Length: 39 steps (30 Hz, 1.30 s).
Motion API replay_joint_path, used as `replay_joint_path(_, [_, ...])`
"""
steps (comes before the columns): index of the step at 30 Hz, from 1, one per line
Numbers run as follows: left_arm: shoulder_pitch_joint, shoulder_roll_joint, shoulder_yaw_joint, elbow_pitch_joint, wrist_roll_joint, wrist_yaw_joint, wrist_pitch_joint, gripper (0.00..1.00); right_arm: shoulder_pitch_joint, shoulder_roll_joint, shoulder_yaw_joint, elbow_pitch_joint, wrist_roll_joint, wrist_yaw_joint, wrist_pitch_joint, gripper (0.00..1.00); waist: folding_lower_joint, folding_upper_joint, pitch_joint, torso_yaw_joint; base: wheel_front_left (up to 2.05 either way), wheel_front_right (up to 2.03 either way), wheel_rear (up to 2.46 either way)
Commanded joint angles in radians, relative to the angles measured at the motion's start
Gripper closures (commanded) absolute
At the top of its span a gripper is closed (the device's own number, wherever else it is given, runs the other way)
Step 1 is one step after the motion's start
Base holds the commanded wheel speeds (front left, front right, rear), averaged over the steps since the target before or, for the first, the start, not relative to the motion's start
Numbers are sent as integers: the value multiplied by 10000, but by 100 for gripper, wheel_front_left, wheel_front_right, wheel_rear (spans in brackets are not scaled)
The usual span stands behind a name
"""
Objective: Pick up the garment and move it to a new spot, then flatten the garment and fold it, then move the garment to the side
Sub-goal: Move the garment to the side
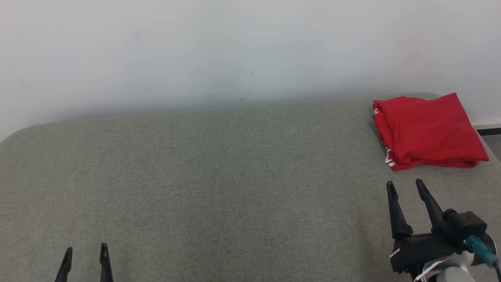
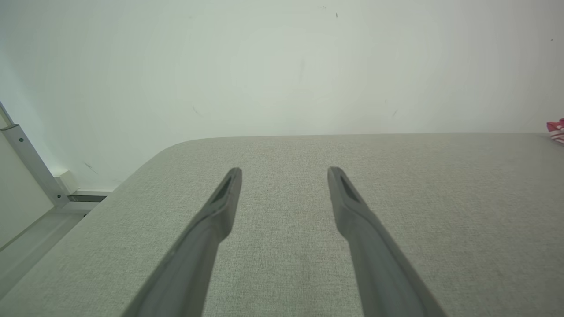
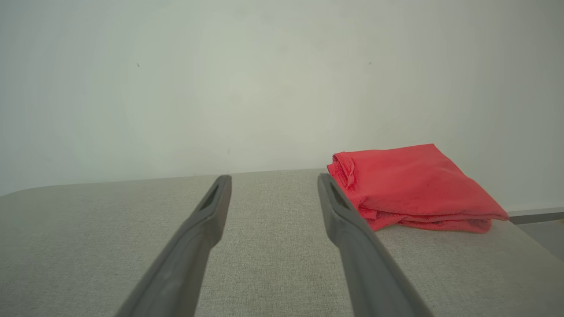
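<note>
A pale wall (image 1: 235,47) backs the scene, and below it a grey fabric-covered tabletop (image 1: 219,176) with rounded corners spreads across the head view. The red garment (image 1: 426,131) lies in the far right corner, close to the right edge. It is folded into a neat stack of layers, with a strip of white trim showing along its left side.

The right claw (image 1: 405,183) hovers over the near right of the tabletop with its fingers spread and nothing between them. The garment is beyond its tips and slightly to the right, near but apart. The left claw (image 1: 87,248) sits at the near left, also spread and empty, well apart from the garment.

Folded and lying at the side, the garment looks finished or nearly so. Doing this step well means keeping both claws clear of the stack so no layer gets dragged open. If any nudge is needed, the right claw should push the folded left edge squarely rather than pinching a single layer
</note>
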Motion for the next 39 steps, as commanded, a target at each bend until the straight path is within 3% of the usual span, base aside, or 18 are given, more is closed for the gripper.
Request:
replay_joint_path(1, [90, 7, 62, 59, -59, -51, -31, 0, 316, 147, -101, -48, -87, -24, -39, 0, 1, 0, -42, 13, 0, 0, 0])
replay_joint_path(20, [240, -42, 302, 115, -13, -16, -31, 0, 1589, 878, 150, -1002, 15, -24, -39, 0, 1, 0, -260, -42, 0, 0, 0])
replay_joint_path(39, [445, 11, 345, 157, 26, -122, -31, 0, 1885, 981, 315, -1063, -162, -25, -39, 0, 1, 0, -430, -28, 0, 0, 0])
